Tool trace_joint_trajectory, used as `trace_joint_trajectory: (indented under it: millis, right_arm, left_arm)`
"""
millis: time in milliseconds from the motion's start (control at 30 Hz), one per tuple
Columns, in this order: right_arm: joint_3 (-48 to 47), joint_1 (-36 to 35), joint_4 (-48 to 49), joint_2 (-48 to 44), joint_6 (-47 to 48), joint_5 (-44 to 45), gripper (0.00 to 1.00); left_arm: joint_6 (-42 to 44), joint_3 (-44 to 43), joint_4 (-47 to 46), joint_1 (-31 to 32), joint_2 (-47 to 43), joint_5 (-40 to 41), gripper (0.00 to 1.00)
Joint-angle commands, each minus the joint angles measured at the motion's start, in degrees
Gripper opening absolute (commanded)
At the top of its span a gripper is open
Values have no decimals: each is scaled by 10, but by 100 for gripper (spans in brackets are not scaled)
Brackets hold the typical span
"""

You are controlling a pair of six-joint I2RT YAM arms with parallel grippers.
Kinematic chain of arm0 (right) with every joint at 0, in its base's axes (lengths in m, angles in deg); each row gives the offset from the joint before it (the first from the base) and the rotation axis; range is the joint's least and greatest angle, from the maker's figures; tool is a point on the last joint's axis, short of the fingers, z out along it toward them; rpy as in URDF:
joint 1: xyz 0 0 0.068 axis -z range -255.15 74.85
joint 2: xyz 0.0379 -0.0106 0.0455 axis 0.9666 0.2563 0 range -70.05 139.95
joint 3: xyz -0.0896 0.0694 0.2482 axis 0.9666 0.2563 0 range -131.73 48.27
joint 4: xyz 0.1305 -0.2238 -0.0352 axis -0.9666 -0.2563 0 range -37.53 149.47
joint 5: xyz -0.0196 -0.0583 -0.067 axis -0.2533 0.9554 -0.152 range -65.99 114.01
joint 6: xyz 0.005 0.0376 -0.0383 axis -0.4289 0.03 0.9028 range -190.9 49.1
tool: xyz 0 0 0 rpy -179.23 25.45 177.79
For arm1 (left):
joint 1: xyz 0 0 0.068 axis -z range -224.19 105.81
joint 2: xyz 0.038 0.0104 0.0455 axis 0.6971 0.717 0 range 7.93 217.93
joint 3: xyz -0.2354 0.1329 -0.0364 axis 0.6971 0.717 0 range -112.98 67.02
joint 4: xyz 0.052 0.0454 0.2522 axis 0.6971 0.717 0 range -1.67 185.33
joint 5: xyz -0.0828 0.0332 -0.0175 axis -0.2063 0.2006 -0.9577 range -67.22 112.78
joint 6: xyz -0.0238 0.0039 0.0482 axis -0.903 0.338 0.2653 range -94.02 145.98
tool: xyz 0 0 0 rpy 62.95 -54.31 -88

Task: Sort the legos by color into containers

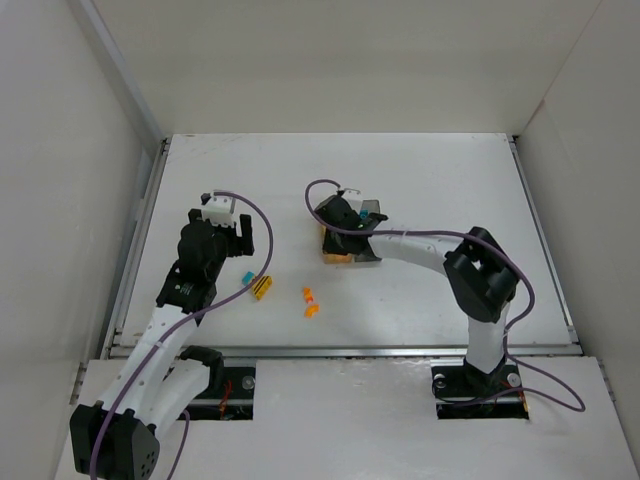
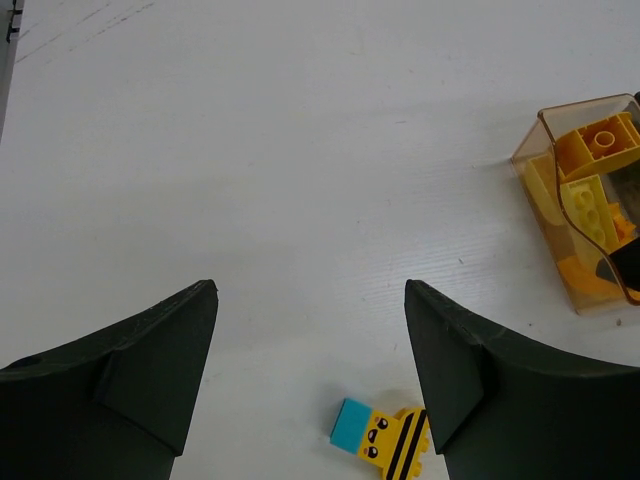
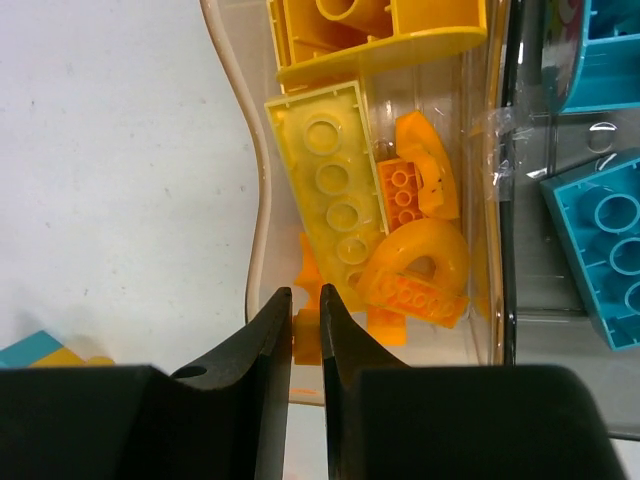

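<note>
My right gripper (image 3: pixel 304 295) is shut on a small orange lego (image 3: pixel 306 340) and holds it over the near end of the amber container (image 3: pixel 252 230), which contains several yellow and orange legos (image 3: pixel 335 195). Beside it, the grey container (image 3: pixel 520 290) holds teal legos (image 3: pixel 610 235). In the top view the right gripper (image 1: pixel 340 222) hovers over both containers (image 1: pixel 340 258). My left gripper (image 2: pixel 310 290) is open above bare table. A teal lego (image 2: pixel 352 423) and a yellow black-striped lego (image 2: pixel 402 447) lie joined, just inside its right finger. Two orange legos (image 1: pixel 308 294) lie loose on the table.
White walls enclose the table on three sides. The second loose orange piece (image 1: pixel 312 311) lies near the table's front edge, between the two arms. The amber container (image 2: pixel 585 195) shows at the right edge of the left wrist view.
</note>
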Motion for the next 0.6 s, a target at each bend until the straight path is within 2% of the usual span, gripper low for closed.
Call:
trace_joint_trajectory:
  millis: [0, 167, 233, 333, 500, 533, 567]
  right_arm:
    - [-32, -6, 5, 8, -31, 15, 0]
    - [-45, -6, -7, 20, -31, 15, 3]
    - [-51, -6, -13, 20, -31, 21, 15]
    - [-57, -6, -37, 20, -31, 30, 37]
    - [-62, -11, -55, -9, 11, 61, 44]
    - [-70, -11, -55, -14, 39, 68, 47]
    - [-70, -19, -55, -15, 58, 68, 54]
  left_arm:
    - [4, 2, -19, -3, -11, -2, 73]
    - [4, 2, -14, -3, -11, 3, 73]
    - [4, 2, -14, -3, -11, 3, 73]
    - [4, 2, -14, -3, -11, 8, 74]
    - [4, 2, -14, -3, -17, 8, 74]
    - [4, 2, -14, -3, -17, 8, 74]
    - [4, 2, -14, -3, -17, 8, 74]
